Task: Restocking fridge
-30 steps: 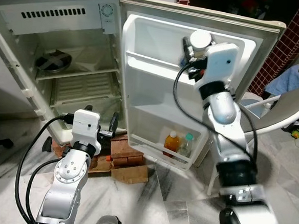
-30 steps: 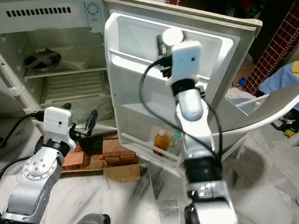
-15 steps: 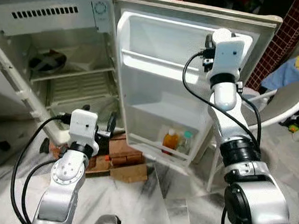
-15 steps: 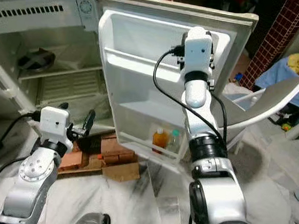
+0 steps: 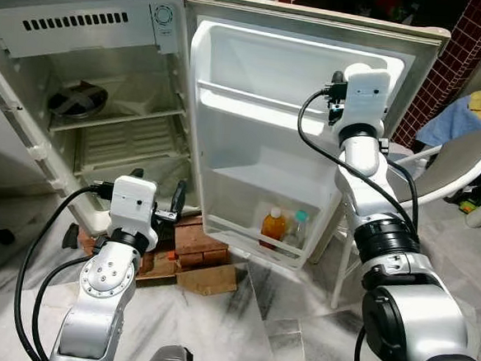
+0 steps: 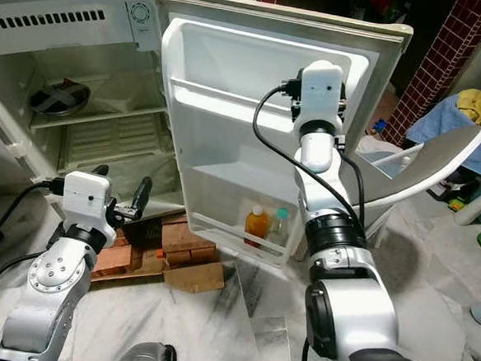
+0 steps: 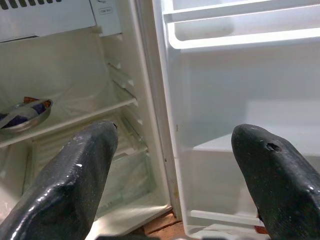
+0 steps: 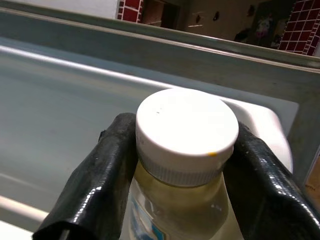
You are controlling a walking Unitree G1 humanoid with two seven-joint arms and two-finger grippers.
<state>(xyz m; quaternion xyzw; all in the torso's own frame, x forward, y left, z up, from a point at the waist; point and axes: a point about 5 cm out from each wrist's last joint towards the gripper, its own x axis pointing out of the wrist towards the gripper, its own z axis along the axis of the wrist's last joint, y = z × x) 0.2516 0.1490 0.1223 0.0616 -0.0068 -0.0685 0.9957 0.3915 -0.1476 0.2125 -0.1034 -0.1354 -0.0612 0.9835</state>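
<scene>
Two head views look forward and down at an open fridge [image 5: 106, 97] and its door [image 5: 293, 135]. The left wrist view faces both from near. The right wrist view sits close behind a bottle [image 8: 185, 150], facing the door.

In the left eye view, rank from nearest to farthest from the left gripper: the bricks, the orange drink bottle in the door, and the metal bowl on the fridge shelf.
From the left gripper:
1. Bricks, just beside it on the floor under the fridge.
2. Orange drink bottle, to its right in the door's bottom rack.
3. Metal bowl, up on the fridge's upper shelf.
</scene>
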